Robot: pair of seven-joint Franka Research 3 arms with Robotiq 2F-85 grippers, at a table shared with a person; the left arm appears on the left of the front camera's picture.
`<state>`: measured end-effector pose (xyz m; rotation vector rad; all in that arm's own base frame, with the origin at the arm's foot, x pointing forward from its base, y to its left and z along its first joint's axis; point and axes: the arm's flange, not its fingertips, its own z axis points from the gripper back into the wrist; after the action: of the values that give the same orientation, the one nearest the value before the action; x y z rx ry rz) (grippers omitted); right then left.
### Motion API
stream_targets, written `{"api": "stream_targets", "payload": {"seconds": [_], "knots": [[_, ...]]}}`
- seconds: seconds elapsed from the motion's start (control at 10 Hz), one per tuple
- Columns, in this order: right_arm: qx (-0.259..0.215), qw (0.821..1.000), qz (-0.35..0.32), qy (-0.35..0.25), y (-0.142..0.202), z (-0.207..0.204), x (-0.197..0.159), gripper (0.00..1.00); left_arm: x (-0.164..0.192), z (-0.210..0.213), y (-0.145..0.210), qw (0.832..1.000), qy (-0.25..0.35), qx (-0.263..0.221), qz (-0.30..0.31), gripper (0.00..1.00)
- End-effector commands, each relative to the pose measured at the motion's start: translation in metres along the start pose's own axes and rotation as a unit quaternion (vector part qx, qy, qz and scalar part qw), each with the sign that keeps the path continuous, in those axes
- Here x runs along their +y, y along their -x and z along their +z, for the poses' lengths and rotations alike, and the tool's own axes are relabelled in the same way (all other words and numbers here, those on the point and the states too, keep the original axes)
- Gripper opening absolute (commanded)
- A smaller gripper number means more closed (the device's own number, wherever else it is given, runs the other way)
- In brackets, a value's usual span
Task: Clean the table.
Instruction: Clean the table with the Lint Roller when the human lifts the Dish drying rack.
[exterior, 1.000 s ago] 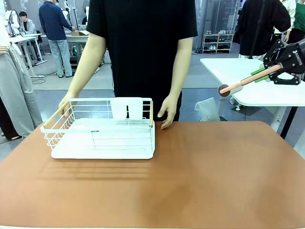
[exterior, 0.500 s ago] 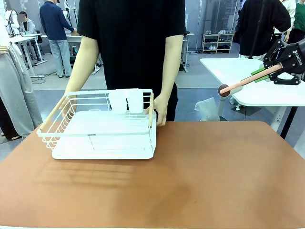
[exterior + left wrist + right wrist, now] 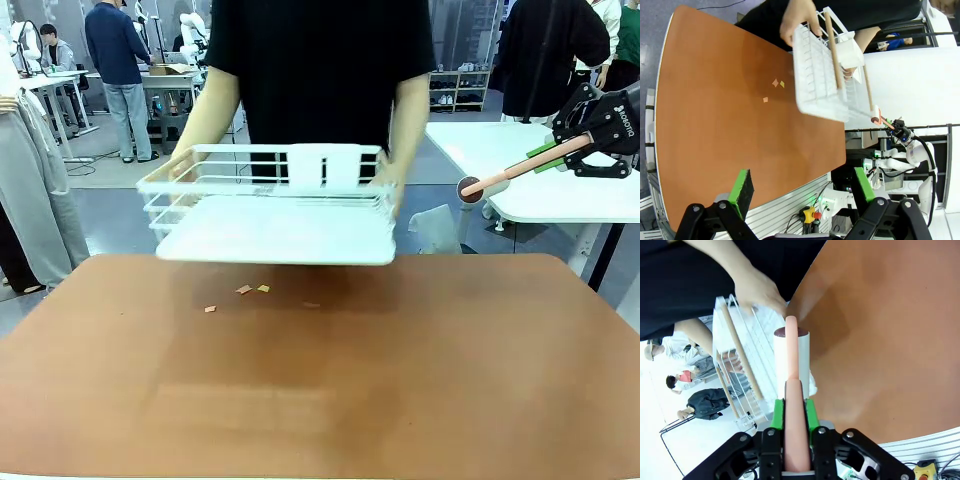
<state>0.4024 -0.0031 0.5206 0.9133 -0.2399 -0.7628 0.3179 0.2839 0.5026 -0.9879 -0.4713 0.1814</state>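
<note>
The right gripper [image 3: 792, 407] is clamping the pink handle of a roller [image 3: 791, 352] beyond the table's [image 3: 420, 380] far right corner, head pointing left. The left gripper [image 3: 802, 189] is gaping, empty, up over the table. A person is holding a white rack [image 3: 275, 225] over the far edge; scraps [image 3: 252, 290] are lying beneath, left of middle. Cleaning seems about to start: the roller needs carrying across to them. The table's long axis is running left to right.

Front camera looks across the table [image 3: 420, 380]; both wrist cameras overlook it.
</note>
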Motion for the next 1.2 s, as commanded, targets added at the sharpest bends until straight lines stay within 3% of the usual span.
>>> {"api": "stream_targets", "payload": {"seconds": [0.0, 0.9, 1.0, 1.1], "knots": [[0.002, 1.000, 0.000, -0.001, 0.0009, 0.0004, 0.0010, 0.02, 0.0004, 0.0029, -0.0002, 1.000, 0.014, -0.004, -0.011, 1.00], [0.002, 1.000, 0.000, -0.001, 0.0009, 0.0004, 0.0010, 0.02, 0.0004, 0.0029, -0.0002, 1.000, 0.014, -0.004, -0.011, 1.00], [0.000, 1.000, 0.000, 0.000, 0.0000, 0.0000, 0.0000, 0.21, 0.0004, 0.0029, -0.0002, 1.000, 0.014, -0.004, -0.011, 1.00], [0.010, 0.999, 0.030, 0.009, -0.0072, 0.0036, 0.0080, 0.21, 0.0004, 0.0029, -0.0002, 1.000, 0.014, -0.004, -0.011, 1.00]]}}
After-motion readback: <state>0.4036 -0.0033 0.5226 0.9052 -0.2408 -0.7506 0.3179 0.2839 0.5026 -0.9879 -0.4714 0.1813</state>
